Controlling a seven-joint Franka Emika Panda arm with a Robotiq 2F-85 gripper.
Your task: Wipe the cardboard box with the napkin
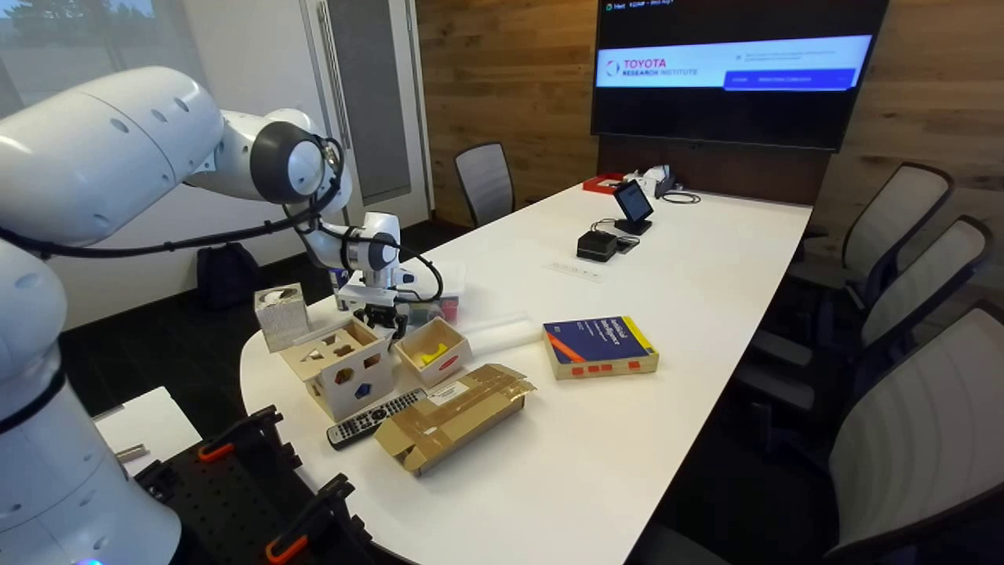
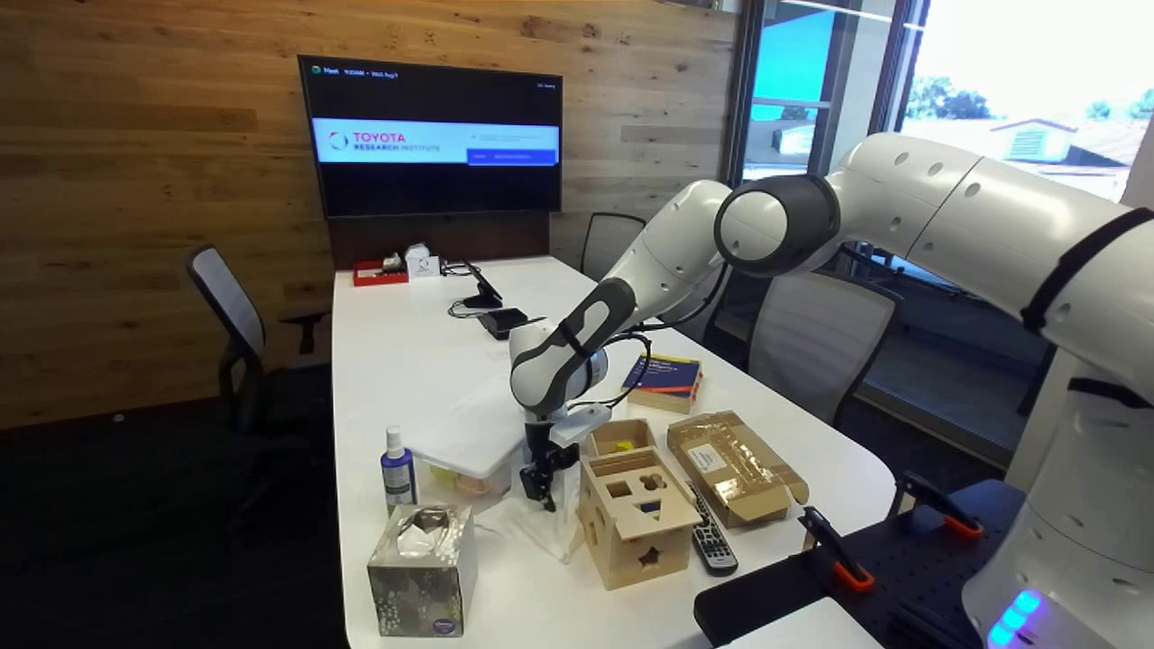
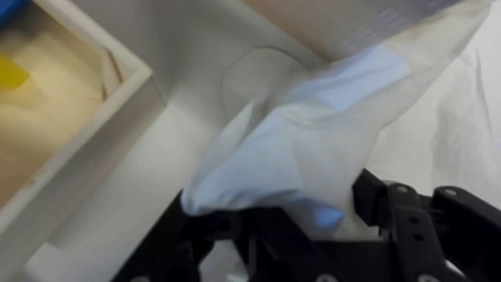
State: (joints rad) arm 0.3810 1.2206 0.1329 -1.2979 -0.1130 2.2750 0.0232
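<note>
Wrist view: napkin [image 3: 321, 145] bunched within the half-parted end effector [image 3: 287, 203]; blur hides whether it grips. The cardboard box [image 1: 463, 416] lies apart, toward the robot end of the worktop [image 1: 565, 471]; wooden tray [image 1: 435, 376] holds a yellow piece [image 1: 434, 355].

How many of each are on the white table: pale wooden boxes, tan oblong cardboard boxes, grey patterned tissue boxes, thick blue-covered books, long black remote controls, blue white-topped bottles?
Pale wooden boxes: 2 (one with shaped holes, one open)
Tan cardboard box: 1
Grey tissue box: 1
Blue book: 1
Black remote control: 1
Blue bottle: 1
Total: 7
</note>
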